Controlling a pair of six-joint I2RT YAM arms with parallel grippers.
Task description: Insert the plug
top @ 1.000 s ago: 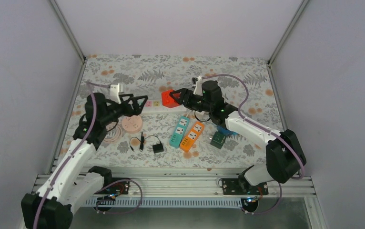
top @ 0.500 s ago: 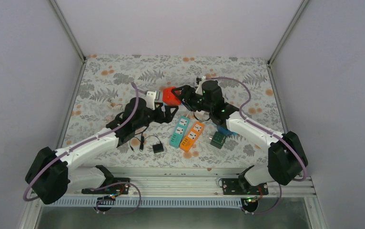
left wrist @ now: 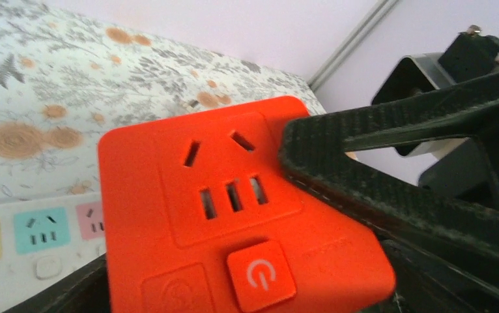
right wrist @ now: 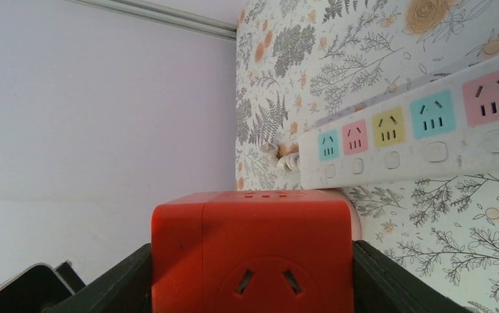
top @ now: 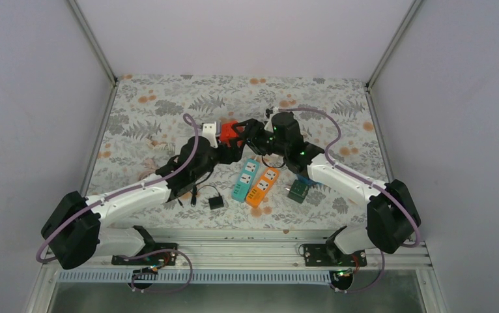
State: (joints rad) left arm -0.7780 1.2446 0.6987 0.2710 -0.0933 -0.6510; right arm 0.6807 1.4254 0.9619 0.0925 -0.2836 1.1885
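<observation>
An orange-red socket cube (top: 228, 130) hangs above the table, with my right gripper (top: 242, 132) shut on it. In the right wrist view its black fingers (right wrist: 120, 280) press both sides of the cube (right wrist: 253, 248). My left gripper (top: 232, 149) is right below and beside the cube. Its jaws stand wide on either side of the cube (left wrist: 227, 215), which fills the left wrist view. The right gripper's finger (left wrist: 397, 156) lies across the cube's right edge. A small black plug on a thin cord (top: 195, 193) lies on the table. A white power strip (right wrist: 416, 137) with coloured sockets lies under the cube.
A teal strip (top: 245, 177) and an orange strip (top: 264, 185) lie side by side near the middle. A green socket cube (top: 298, 191) sits to their right and a black adapter (top: 215, 202) to their left. The two arms meet over the table's centre.
My left arm has swung from the left side to the centre and come up to the cube, and its jaws have narrowed slightly. The right gripper has kept hold of the cube, almost still.
</observation>
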